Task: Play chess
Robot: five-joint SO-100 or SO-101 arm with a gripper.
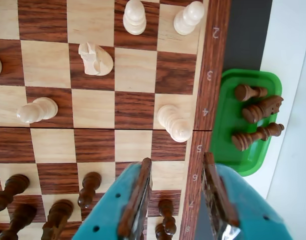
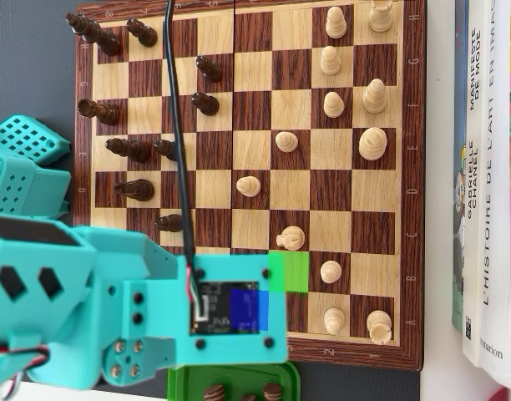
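Your gripper (image 1: 175,192) hangs over the right edge of the chessboard (image 1: 93,140) in the wrist view, its two teal fingers slightly apart with nothing between them and no piece touched. The left finger (image 1: 135,200) sits above the last column of squares; the right finger (image 1: 218,195) sits just past the numbered border, over the strip between board and tray.

In the overhead view, the teal arm (image 2: 88,309) covers the lower left corner of the board (image 2: 239,167).

The green tray (image 1: 228,125) lies just beside the board's right border in the wrist view, up and to the right of your gripper, and holds three dark pieces lying on their sides.

Nearest your gripper on the board is a light queen (image 1: 174,122), on the last column by the number 4, just above the left finger. A dark pawn (image 1: 167,216) stands between the fingers, lower down, on the board surface well below them. Another dark pawn (image 1: 89,189) stands left of the left finger. A light knight (image 1: 95,59) sits further up the board.
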